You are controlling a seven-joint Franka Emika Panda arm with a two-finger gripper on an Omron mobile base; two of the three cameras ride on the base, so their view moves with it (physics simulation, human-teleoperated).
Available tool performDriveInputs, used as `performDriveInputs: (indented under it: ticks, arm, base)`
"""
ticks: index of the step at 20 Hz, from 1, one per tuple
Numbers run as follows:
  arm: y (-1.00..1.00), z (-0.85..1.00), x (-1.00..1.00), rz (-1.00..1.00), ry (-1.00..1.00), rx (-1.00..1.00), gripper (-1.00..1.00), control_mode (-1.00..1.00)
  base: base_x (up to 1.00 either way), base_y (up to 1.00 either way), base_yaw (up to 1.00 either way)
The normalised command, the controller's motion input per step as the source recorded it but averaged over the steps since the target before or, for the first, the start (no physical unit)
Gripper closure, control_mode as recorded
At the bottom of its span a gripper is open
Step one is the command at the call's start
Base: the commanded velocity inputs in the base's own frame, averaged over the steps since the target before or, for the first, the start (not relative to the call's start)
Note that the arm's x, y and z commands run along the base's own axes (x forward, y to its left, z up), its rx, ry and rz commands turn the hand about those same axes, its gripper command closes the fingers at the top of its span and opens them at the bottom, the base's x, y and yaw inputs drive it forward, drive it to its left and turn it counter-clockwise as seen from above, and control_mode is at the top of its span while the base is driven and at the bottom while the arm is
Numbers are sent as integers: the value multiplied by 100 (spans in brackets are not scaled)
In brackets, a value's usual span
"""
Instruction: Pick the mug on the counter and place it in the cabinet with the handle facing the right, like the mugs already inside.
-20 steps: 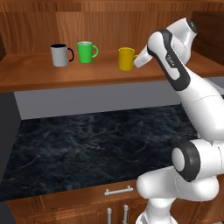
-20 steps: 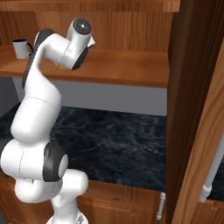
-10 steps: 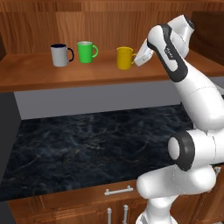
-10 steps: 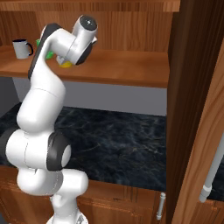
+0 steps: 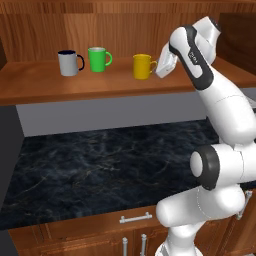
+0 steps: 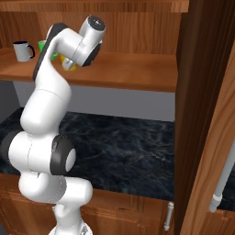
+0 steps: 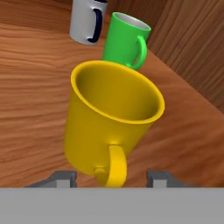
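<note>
The yellow mug (image 5: 143,66) (image 7: 109,118) stands upright on the cabinet's wooden shelf (image 5: 45,86), right of the green mug (image 5: 98,59) and the grey mug (image 5: 69,63). Its handle (image 7: 114,168) points right in the left base view, toward my gripper (image 5: 161,70) (image 7: 110,177). The gripper is open: in the hand view its fingertips (image 7: 61,177) stand well apart on either side of the handle, clear of it. A sliver of the yellow mug (image 6: 71,68) peeks from under the hand in the right base view. The black counter (image 5: 100,165) lies below the shelf.
A tall wooden cabinet wall (image 6: 202,92) stands at the right, with a silver bar handle (image 6: 222,176) on the door beside it. Drawers with silver handles (image 5: 135,218) sit under the counter. The shelf (image 6: 133,69) runs on bare to the right of the mugs.
The jaws have opened from shut on the yellow handle to wide apart. The mug stays on the shelf, slightly left of where it was.
</note>
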Motion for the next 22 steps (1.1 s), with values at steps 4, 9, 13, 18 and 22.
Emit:
performDriveInputs:
  ticks: [4,9,13,18,22]
  arm:
    - [0,-16,0,3,0,-2,-100,-100]
    - [-4,-7,0,2,-1,0,-100,-100]
    - [-21,-1,0,0,-3,0,-100,-100]
    - [-25,-3,-1,0,-4,0,-100,-100]
    - [-4,0,-18,0,-6,0,-100,-100]
  base:
    - [0,0,0]
    - [0,0,0]
    - [0,0,0]
    - [0,0,0]
    - [0,0,0]
